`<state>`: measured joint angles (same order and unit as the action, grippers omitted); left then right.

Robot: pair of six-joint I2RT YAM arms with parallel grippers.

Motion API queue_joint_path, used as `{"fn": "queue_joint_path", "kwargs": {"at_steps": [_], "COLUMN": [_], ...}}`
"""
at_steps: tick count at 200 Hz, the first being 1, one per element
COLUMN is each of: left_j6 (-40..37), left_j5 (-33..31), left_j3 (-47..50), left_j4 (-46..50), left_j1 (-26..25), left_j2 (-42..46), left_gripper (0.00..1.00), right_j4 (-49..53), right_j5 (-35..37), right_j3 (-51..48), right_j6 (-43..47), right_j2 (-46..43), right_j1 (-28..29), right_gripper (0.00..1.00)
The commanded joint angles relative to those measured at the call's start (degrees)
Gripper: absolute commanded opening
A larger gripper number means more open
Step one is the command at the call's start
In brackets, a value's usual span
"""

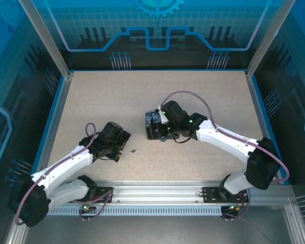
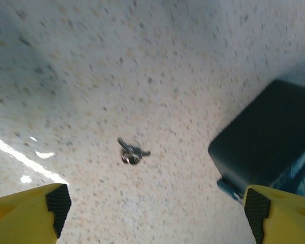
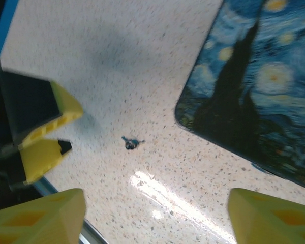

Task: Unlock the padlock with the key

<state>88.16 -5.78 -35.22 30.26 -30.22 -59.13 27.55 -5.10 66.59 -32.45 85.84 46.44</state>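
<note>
Left tool point(image 2: 157, 213) wide open, empty | key point(image 2: 132, 152) on tabletop point(image 2: 193, 61) just ahead, centred between fingers point(image 2: 53, 206) (left arm point(image 1: 66, 165) nearer)

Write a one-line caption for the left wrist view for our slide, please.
Open left gripper poised above the tiny key on the speckled table, dark box at right.

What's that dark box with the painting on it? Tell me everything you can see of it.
The box is flat, with rounded corners. Its top carries a swirly night-sky print: blue, yellow stars, a dark tree shape. Its sides look plain dark, material unclear. It lies flat on the speckled table, near the middle, partly hidden by the right arm. Nothing visibly grips it.
</note>
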Motion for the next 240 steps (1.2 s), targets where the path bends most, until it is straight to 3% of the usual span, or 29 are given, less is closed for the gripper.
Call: {"fn": "queue_joint_path", "kwargs": {"at_steps": [1,15,40,91,171,240], "left_j6": [-1.70,-6.24,-14.23,-27.78,-28.94,-28.33], "left_j5": [-5.28,-4.42,1.50,17.64,24.75,27.63], "left_j3": [-3.48,-4.91,-6.59,-10.41,-9.39,-7.56], "left_j4": [3.66,3.85,2.17,-2.08,-5.58,-7.91], "left_j1": [2.88,7.22,16.05,30.61,42.50,44.93], "left_j2": [0.85,1.13,-0.33,-11.23,-13.11,-13.55], "left_gripper": [0.93,0.95,0.99,0.99,0.99,0.99], "right_j4": [4.45,5.98,6.54,11.28,17.33,19.12], "right_j5": [-1.27,0.12,1.68,3.20,3.36,3.82], "right_j3": [5.04,6.93,10.13,21.65,33.57,35.15], "right_j6": [9.18,13.25,18.83,26.02,29.24,29.94], "right_j2": [4.49,7.58,13.18,27.18,39.06,41.58], "right_j1": [4.06,6.26,9.42,12.26,12.79,13.31], "right_gripper": [0.65,0.59,0.57,0.49,0.40,0.37]}}
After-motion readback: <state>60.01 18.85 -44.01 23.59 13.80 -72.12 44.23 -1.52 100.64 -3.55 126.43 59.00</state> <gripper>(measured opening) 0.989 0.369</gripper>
